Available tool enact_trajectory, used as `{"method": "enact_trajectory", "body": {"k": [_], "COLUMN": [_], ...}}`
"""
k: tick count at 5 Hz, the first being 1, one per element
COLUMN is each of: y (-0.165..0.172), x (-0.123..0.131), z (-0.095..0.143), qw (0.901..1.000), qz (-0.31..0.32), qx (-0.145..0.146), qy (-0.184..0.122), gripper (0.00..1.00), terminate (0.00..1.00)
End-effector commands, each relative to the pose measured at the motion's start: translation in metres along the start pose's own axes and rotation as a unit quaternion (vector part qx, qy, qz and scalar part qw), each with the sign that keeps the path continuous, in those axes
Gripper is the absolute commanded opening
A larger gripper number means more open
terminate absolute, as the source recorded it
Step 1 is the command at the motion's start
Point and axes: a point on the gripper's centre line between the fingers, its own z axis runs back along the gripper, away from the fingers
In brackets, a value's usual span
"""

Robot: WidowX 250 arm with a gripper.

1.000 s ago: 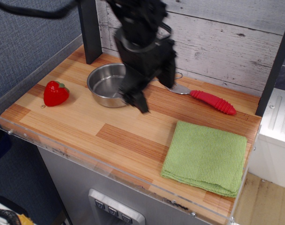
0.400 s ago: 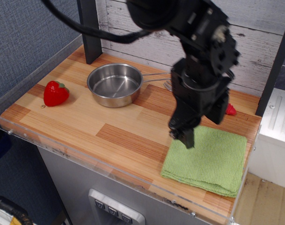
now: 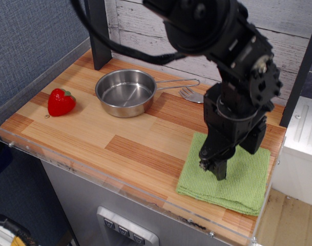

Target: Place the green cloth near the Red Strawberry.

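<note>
The green cloth lies folded flat at the front right of the wooden counter. My gripper points down over the cloth's left half, just above or touching it, with the jaws a little apart and nothing held. The arm hides the cloth's upper middle. The red strawberry sits at the far left of the counter, a long way from the cloth and the gripper.
A steel pan stands at the back centre, its handle pointing right. A fork's metal head lies beside the handle; the arm hides the rest of it. A clear rim edges the counter's front and right. A dark post stands at back left.
The arm swung from over the pan to the right and came down onto the green cloth. The cloth, strawberry and pan have not moved.
</note>
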Motion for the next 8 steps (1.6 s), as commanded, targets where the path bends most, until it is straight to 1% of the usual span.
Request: {"method": "enact_trajectory", "body": {"k": [1,2,3,4,5,8], "y": [-0.004,-0.003,0.001,0.009,0.016,0.035], "x": [-0.001,0.000,0.003,0.015,0.032,0.085], "z": [-0.013,-0.021,-0.022,-0.016,-0.010,-0.014], "qw": [1.0000,0.9997,0.9990,0.9986,0.9979,0.9961], "qz": [-0.006,-0.020,-0.026,-0.013,-0.002,0.035], "qx": [-0.001,0.015,0.034,0.047,0.056,0.070], "qy": [0.001,-0.005,-0.012,-0.019,-0.032,-0.041], "gripper": [1.00,1.00,1.00,1.00,1.00,1.00], "terminate": [0.00,0.00,0.00,0.00,0.00,0.00]}}
